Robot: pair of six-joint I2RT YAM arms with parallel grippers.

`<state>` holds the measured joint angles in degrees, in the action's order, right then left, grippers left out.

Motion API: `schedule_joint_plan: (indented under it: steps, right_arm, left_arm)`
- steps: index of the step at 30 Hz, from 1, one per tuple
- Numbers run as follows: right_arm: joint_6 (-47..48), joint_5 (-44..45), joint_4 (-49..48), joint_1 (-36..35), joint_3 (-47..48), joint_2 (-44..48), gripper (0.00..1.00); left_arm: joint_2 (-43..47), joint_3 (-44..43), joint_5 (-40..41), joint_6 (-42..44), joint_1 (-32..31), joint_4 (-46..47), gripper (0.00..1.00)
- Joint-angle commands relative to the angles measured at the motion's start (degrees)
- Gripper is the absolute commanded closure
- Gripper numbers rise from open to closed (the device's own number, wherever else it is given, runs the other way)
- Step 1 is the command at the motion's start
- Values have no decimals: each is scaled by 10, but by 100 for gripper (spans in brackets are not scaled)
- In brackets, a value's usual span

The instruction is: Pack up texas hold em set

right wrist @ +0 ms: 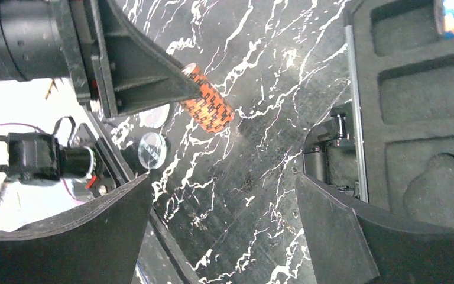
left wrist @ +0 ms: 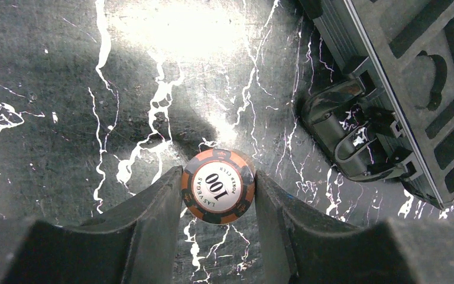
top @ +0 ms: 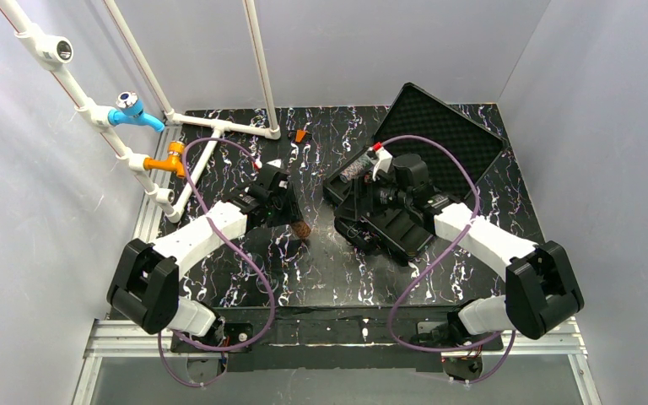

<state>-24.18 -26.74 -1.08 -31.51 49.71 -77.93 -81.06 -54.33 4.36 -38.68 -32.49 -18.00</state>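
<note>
The black case (top: 388,224) lies open at centre right, with its egg-crate foam lid (top: 447,135) raised behind. The moulded tray also shows in the left wrist view (left wrist: 425,77) and the right wrist view (right wrist: 425,89). My left gripper (top: 294,218) is shut on the brown-orange chip stack (left wrist: 217,186), whose top chip reads 100. It holds the stack low over the marble, left of the case (right wrist: 208,106). My right gripper (right wrist: 223,180) is open and empty at the case's front left corner, facing the left gripper. A pinkish stack (top: 355,168) lies at the tray's far end.
A white pipe frame (top: 219,126) with a blue fitting (top: 131,110) and an orange fitting (top: 169,160) stands at the back left. A small orange piece (top: 301,135) lies at the back centre. A clear round disc (right wrist: 152,149) lies on the marble near the left arm.
</note>
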Motion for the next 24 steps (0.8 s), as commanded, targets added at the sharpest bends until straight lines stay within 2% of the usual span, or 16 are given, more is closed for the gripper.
schedule_joint_plan:
  steps: [1, 5, 11, 14, 24]
  right_arm:
    - [87, -20, -23, -28, 17, 6, 3]
    - [176, 28, -27, -60, 3, 15, 5]
    - [281, 66, -172, -117, -82, 54, 3]
    - [300, 66, -216, -129, -93, 49, 2]
    - [302, 41, -266, -160, -62, -31, 5]
  left_arm:
    - [35, -21, -32, 13, -3, 4, 100]
    - [39, -47, -44, 21, -3, -23, 100]
    - [63, -65, -83, 26, -3, -44, 100]
    - [76, -66, -98, 32, -3, -47, 100]
    - [112, -46, -151, 58, -3, -16, 100]
